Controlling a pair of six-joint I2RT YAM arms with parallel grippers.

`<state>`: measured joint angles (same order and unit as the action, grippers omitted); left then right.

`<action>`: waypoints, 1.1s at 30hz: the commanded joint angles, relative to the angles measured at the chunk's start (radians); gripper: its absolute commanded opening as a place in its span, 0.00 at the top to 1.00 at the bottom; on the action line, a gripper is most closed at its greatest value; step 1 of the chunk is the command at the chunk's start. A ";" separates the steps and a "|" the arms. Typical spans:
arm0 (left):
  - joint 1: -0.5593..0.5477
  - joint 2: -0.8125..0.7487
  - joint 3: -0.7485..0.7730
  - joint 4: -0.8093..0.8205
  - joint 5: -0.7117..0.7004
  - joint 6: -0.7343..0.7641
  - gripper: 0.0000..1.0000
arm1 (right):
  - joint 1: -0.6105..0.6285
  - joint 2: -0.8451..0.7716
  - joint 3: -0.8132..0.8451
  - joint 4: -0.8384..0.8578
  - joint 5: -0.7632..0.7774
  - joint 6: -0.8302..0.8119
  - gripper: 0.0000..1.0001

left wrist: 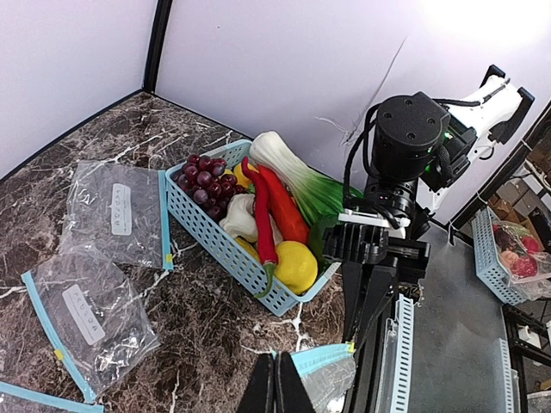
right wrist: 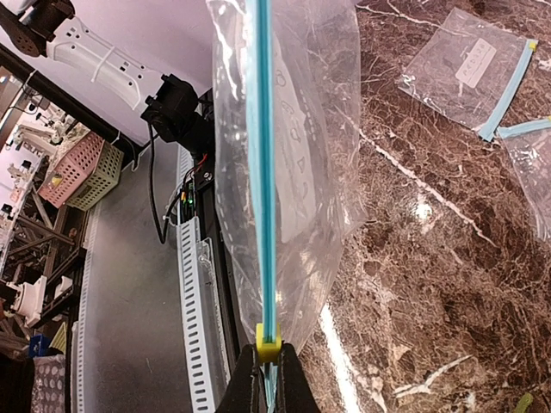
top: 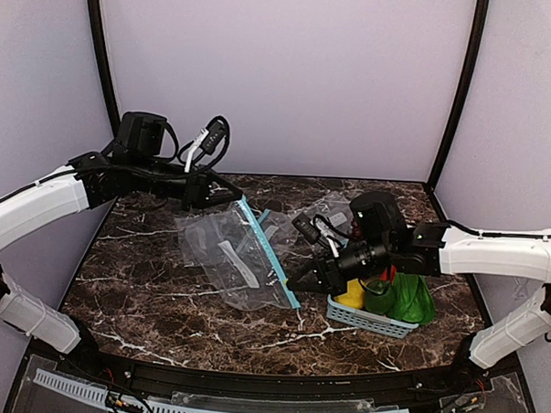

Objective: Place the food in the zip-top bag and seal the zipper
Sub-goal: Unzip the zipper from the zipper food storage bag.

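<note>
From above, you have one zip-top bag strung between two grippers over the table. The left gripper is clenched on the far end of its zipper, and the right gripper is clenched on the near end. One basket sits on the table just beside the right gripper, with yellow and green toys showing in it.

In your left wrist view, the fingers are pressed together on a blue-edged corner of clear plastic. The basket holds the food:
- one leafy vegetable with a white stalk
- two red tapered pieces lying side by side
- one bunch of purple grapes
- one lemon
- one pale bulb

Two smaller bags lie flat on the table beside the basket, each with a white label. A third blue strip shows at the bottom edge.

In your right wrist view, the zipper runs straight up from the closed fingers, with one yellow slider just above them. The zip-top bag shows on both sides of the zipper. One smaller bag and the edge of another lie on the table in the top right corner.
</note>
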<state>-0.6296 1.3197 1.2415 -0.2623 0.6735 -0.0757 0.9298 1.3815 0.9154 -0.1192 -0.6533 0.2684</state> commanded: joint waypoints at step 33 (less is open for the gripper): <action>0.044 0.020 -0.014 -0.070 0.290 0.064 0.99 | 0.035 -0.120 -0.032 0.014 0.189 0.055 0.54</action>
<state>-0.5552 1.3258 1.2316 -0.2661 0.8486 -0.0616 0.9539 1.3525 0.8783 -0.1509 -0.5648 0.3084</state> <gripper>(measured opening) 0.009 0.376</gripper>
